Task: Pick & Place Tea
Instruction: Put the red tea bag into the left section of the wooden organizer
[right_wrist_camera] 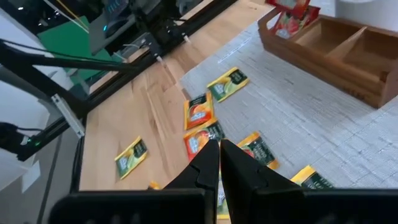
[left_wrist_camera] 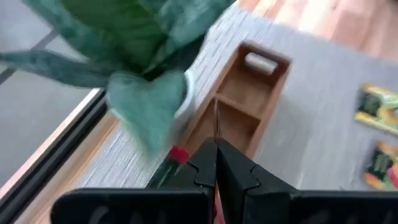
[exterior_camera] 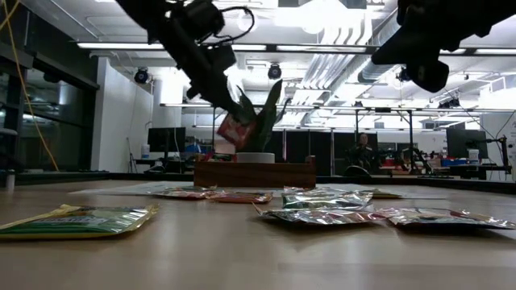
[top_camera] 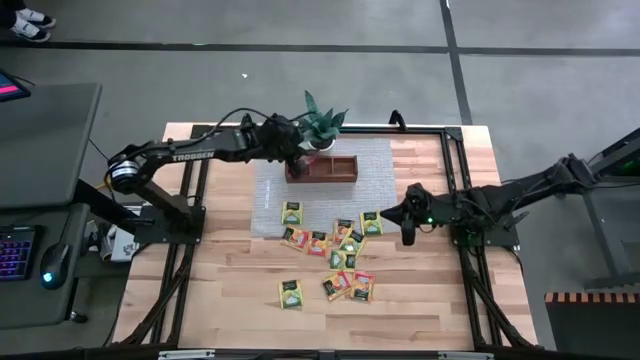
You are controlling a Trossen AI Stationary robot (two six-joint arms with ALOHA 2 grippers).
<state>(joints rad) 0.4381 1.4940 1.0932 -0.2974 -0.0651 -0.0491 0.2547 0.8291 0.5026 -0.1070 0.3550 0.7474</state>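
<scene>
Nearest the low camera, a yellow-green tea packet [exterior_camera: 76, 221] lay flat on the wooden surface [top_camera: 230, 300], with more scattered packets [top_camera: 335, 250] behind it. The right hand [top_camera: 407, 229] hovered over that scatter, clenched on nothing. Farther back, the left hand [top_camera: 297, 152] hung above the wooden tray [top_camera: 325, 170], beside the potted plant [top_camera: 322, 125], pinching a red tea packet [exterior_camera: 235, 129]. The placing step seemed in hand; next, lowering over a compartment and letting go. Only the low view showed the packet dangling clear of the tray; the left wrist view showed the compartments beneath.
</scene>
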